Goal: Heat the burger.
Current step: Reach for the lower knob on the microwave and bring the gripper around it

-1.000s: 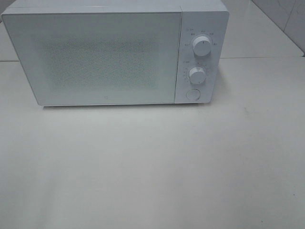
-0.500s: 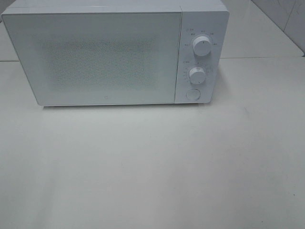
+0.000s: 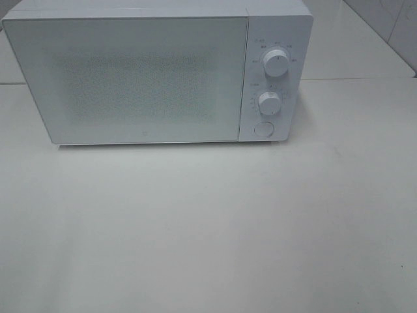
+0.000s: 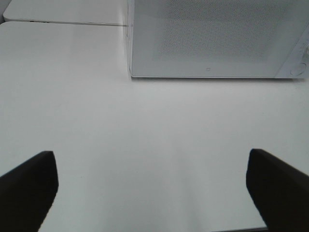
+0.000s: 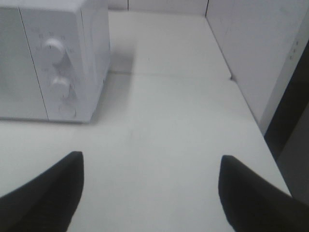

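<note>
The left claw and right claw are both spread wide above the table, holding nothing. The microwave stands ahead of both with its door closed. The burger cannot be seen in any view.

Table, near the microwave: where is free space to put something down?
The whole table in front of the microwave is bare, right up to it. A narrower bare strip lies right of the microwave, toward the wall. Nowhere is crowded.

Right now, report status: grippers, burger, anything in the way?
Left gripper open, empty. Right gripper open, empty. Burger not in view. Microwave door shut; inside not visible.
</note>
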